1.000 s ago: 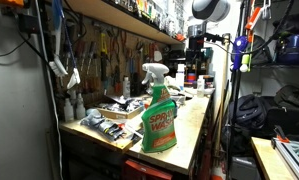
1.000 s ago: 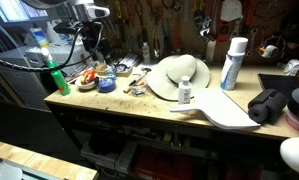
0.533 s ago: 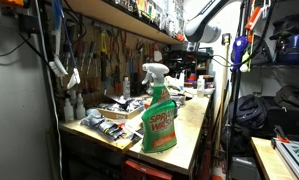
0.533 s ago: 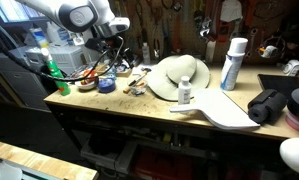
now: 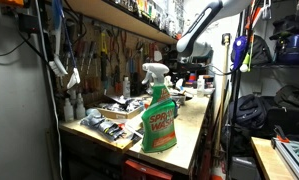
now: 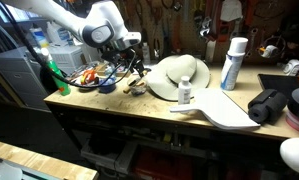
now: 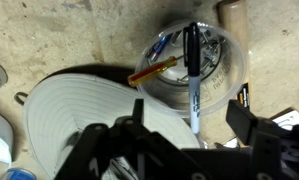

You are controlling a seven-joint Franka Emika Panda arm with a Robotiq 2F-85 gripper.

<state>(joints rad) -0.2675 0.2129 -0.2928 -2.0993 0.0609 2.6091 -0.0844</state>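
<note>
While hovering gripper (image 7: 179,140) above clear tub (image 7: 221,60): released, holding nothing.

Per wrist view, fingers (image 7: 101,150) spread wide at bottom edge of frame, touching neither tub nor contents. Inside tub: black marker (image 7: 192,75) running top to bottom in frame, orange-handled screwdriver (image 7: 154,72) slanted beside it, plus one bluish pen-like item too blurred to identify. Tub parked on workbench (image 7: 49,40), just beside brim of cream hat (image 7: 69,120); can't tell whether touching. In an exterior view, gripper (image 6: 135,66) pointing down over clutter beside hat (image 6: 179,75), with blue bowl (image 6: 106,86) near and white spray can (image 6: 232,62) well apart, past far side of hat. Up front in an exterior view, green spray bottle (image 5: 159,115), well away from arm.
</note>
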